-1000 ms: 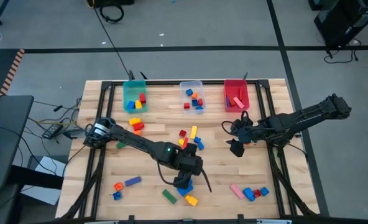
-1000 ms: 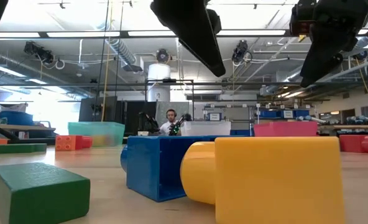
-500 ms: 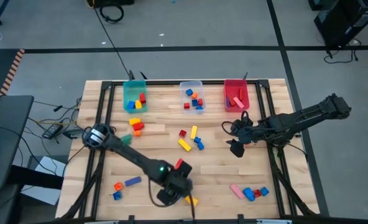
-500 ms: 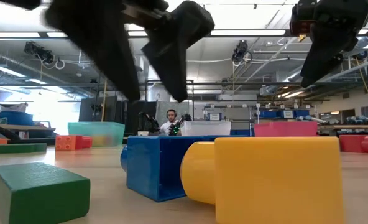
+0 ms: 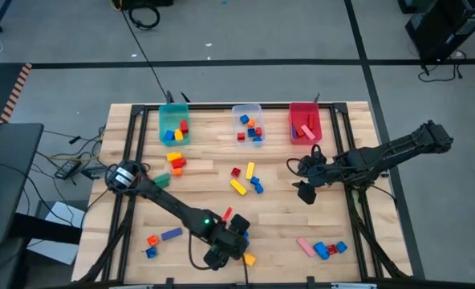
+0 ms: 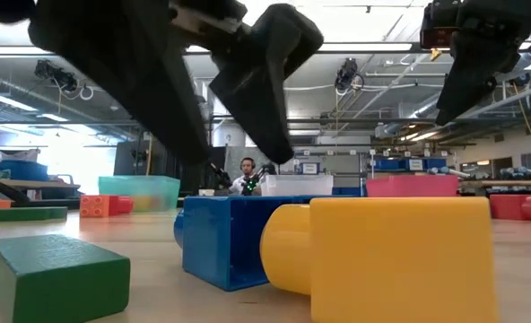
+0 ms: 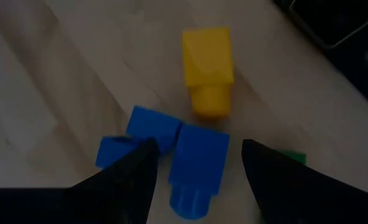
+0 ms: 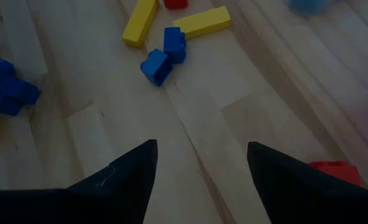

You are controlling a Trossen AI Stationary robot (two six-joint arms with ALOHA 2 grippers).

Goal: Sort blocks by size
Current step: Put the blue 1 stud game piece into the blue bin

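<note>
- Three bins sat along the far edge: teal bin (image 5: 173,127), clear bin (image 5: 248,123), red bin (image 5: 305,122), each with a few blocks already in. Most blocks were loose on the table (image 5: 278,217).
- Far left near the front: an orange and blue pair (image 5: 152,246) beside a blue bar (image 5: 171,234).
- Left gripper (image 5: 221,250) hung low at the front middle, fingers spread wide, holding nothing. In the wrist view a blue block (image 7: 199,163) sat right between the fingers, a second blue block (image 7: 151,124) touching it, a yellow block (image 7: 207,66) just beyond.
- Tip, I'd say: drop straight down so the fingers straddle only the one blue block, clear of its neighbour, before squeezing.
- Right gripper (image 5: 305,191) waited mid-right above bare wood, also wide and empty.
- Front right: a pink bar (image 5: 305,246) next to a blue and red cluster (image 5: 329,249).
</note>
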